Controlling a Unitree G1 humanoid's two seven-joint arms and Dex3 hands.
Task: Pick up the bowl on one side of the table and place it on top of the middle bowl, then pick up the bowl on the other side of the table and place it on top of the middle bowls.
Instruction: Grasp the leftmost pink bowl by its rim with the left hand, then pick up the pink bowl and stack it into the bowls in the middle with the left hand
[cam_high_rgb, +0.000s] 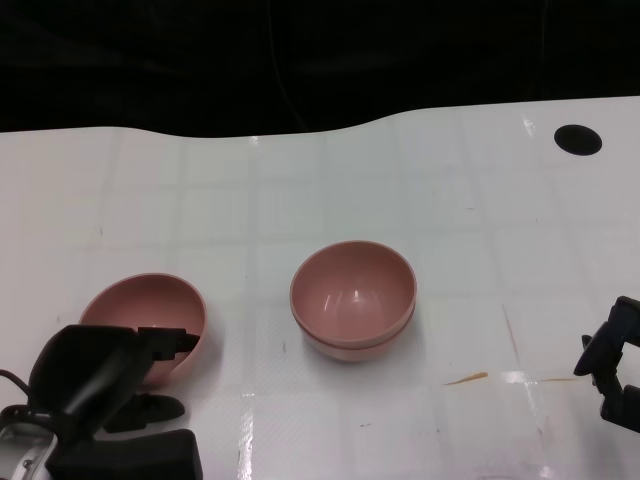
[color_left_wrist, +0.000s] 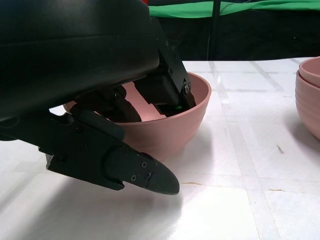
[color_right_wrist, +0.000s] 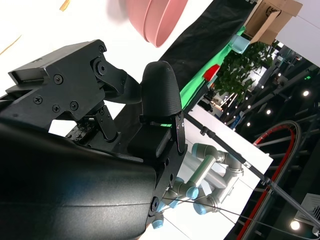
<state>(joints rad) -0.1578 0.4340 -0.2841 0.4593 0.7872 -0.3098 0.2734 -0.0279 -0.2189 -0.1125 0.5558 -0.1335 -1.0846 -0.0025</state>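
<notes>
Two pink bowls sit nested as a stack (cam_high_rgb: 352, 298) at the middle of the white table (cam_high_rgb: 300, 200); the stack's edge also shows in the left wrist view (color_left_wrist: 310, 95) and the right wrist view (color_right_wrist: 156, 20). A third pink bowl (cam_high_rgb: 140, 312) (color_left_wrist: 170, 125) stands to the left, slightly tilted. My left hand (cam_high_rgb: 105, 385) straddles its near rim, fingers (color_left_wrist: 165, 90) inside the bowl and thumb (color_left_wrist: 140, 172) low against the outer wall. My right hand (cam_high_rgb: 612, 360) hovers at the right edge, fingers (color_right_wrist: 160, 95) closed and empty.
A black round hole (cam_high_rgb: 578, 139) lies in the table's far right corner. A thin brown streak (cam_high_rgb: 466, 378) marks the table between the stack and my right hand. Dark backdrop runs behind the far edge. A grey and blue robot arm (color_right_wrist: 210, 170) stands beyond the table.
</notes>
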